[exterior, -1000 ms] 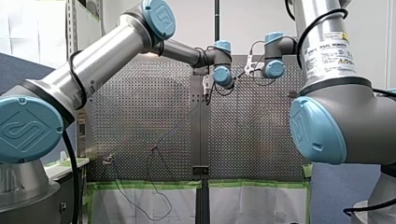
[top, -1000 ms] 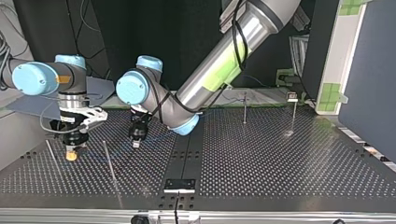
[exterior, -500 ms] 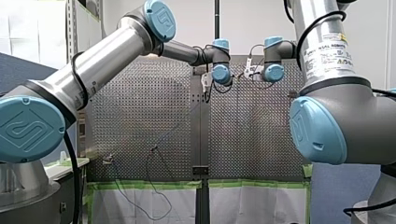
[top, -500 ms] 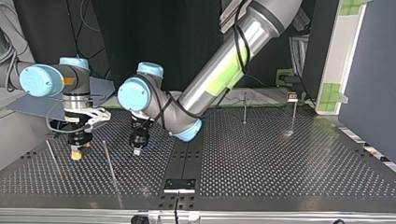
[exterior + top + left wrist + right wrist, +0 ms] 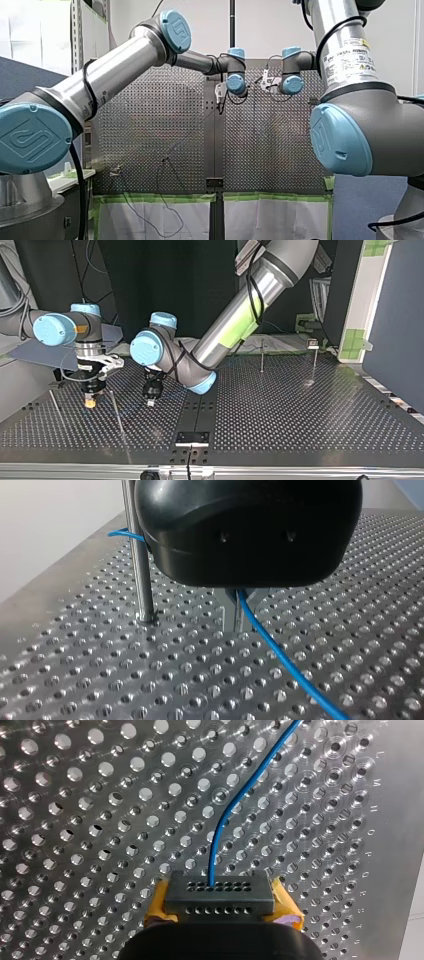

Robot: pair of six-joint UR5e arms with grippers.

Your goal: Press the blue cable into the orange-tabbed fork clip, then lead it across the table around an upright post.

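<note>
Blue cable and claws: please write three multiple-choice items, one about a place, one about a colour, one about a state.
1. In the left wrist view, where is the metal post? A) beside the left claw B) between its fingers C) lying flat
2. Which colour are the right claw's pads? A) green B) yellow C) white
3. How is the blue cable at the right claw? A) loose beside it B) knotted around it C) gripped in it
Answers: 1 A, the post stands upright next to the claw; 2 B, yellow shows at both its sides; 3 C, the cable leaves the middle of the shut claw.
</note>
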